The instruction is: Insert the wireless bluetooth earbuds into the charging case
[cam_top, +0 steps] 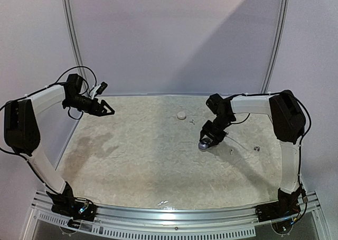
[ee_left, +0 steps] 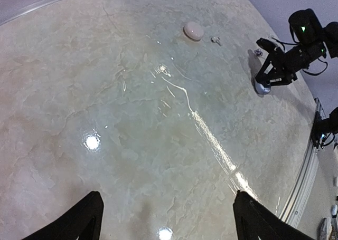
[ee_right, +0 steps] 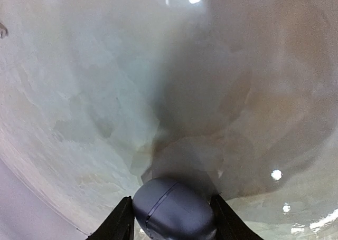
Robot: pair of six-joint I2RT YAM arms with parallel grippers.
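The right hand [cam_top: 205,140], set right of centre in the overhead view, is seen pinching the oval grey case [ee_right: 174,208]. The case's rounded shell is clamped between the two fingers [ee_right: 119,224] at the bottom edge of the right wrist view, and a thin seam is seen running across it. The case is held low at the marbled tabletop [cam_top: 132,161]; whether it is touching the surface cannot be told. Just up and left of this hand, one earbud [cam_top: 191,120] is found lying loose on the tabletop, apart from the case. It lies just beside a round white case [cam_top: 181,114], which is placed slightly further toward the upper left. To the right of the hand, near the upright link of the right arm, tiny grey buds [cam_top: 256,148] are seen on the surface, too small for detail to be made out. The left hand [ee_left: 168,208] is held well apart from all of this, at the upper left of the overhead frame near the tabletop's edge. Its fingers are spread wide.
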